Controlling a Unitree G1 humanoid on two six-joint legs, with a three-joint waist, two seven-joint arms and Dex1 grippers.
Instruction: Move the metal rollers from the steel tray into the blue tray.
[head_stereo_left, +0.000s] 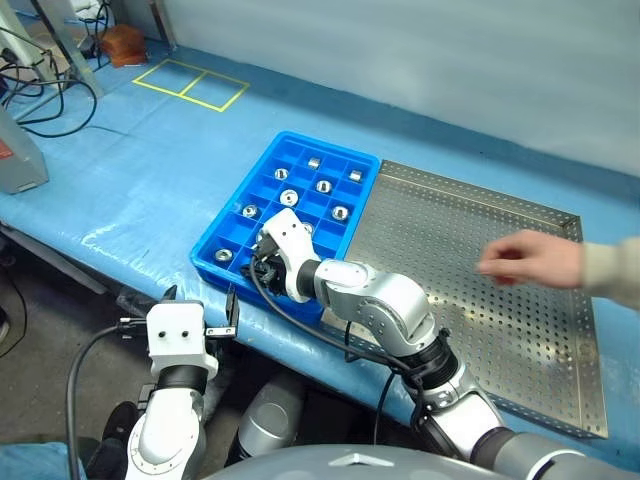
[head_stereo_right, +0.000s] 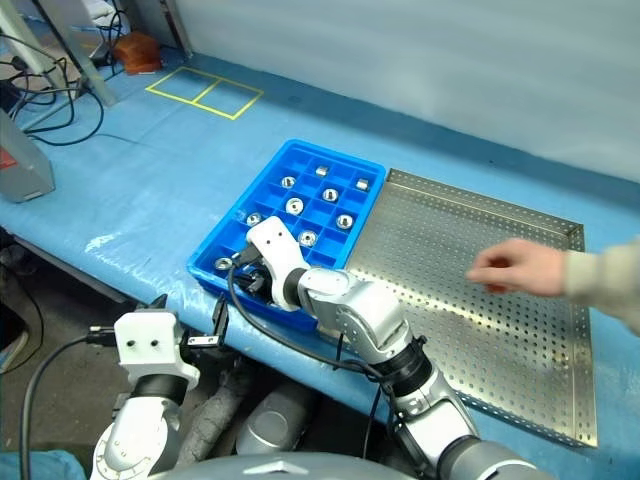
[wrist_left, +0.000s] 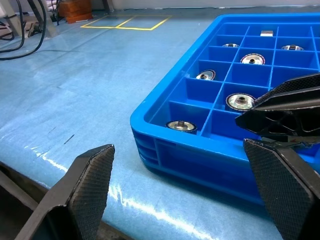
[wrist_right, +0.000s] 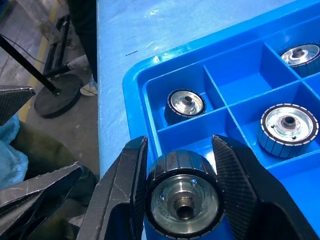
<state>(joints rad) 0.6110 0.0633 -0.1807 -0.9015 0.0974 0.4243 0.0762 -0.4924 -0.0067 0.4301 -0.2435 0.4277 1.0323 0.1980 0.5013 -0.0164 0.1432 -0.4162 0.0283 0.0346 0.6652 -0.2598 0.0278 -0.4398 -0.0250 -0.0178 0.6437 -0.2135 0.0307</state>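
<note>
Blue tray (head_stereo_left: 222, 240), many of its squares each holding a roller (head_stereo_left: 289, 197), lies along the steel tray's (head_stereo_left: 560, 330) left edge. Over its near corner the right gripper (wrist_right: 180, 197) clamps one roller (wrist_right: 183, 201). Just off that corner the left gripper (wrist_left: 185, 192) hangs wide apart. A person's hand (head_stereo_left: 530, 258) hovers above the steel tray's right side.

A long table (head_stereo_left: 150, 170) has a blue cover with yellow tape squares (head_stereo_left: 190, 84) on it. Black cables (head_stereo_left: 45, 95) lie at its far end.
</note>
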